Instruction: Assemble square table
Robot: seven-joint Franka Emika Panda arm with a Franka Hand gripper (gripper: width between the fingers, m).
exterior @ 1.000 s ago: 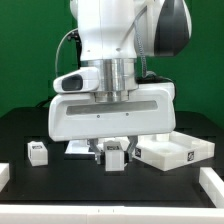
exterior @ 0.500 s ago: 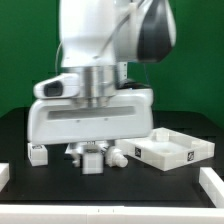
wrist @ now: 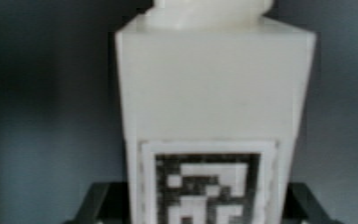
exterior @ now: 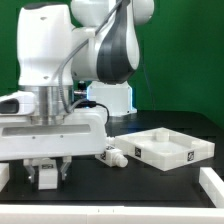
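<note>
Wrist view is showing a white plastic block leg (wrist: 211, 100) filling the space between the jaws. Its black-and-white square tag (wrist: 202, 185) is sitting at the near end and a rounded stub (wrist: 202, 12) is poking from the far end, so its long axis is running straight away from the camera. From the room side, the gripper (exterior: 47, 172) is hanging low over the black table (exterior: 150, 195) with its jaws clenched on that leg, which is lying flat between them. I cannot tell whether it is touching the table. The white square tray-like table top (exterior: 170, 150) is lying well apart from the jaws, off toward the exterior view's right, with its raised rim facing up. As far as I am seeing, nothing is lying inside it. A second white leg (exterior: 113, 155) is lying on its side between the jaws and the tray, just beside the tray's nearest corner. My judgement is that the coming move is depending on opening the jaws and leaving the held leg on the table, well apart from the tray.
</note>
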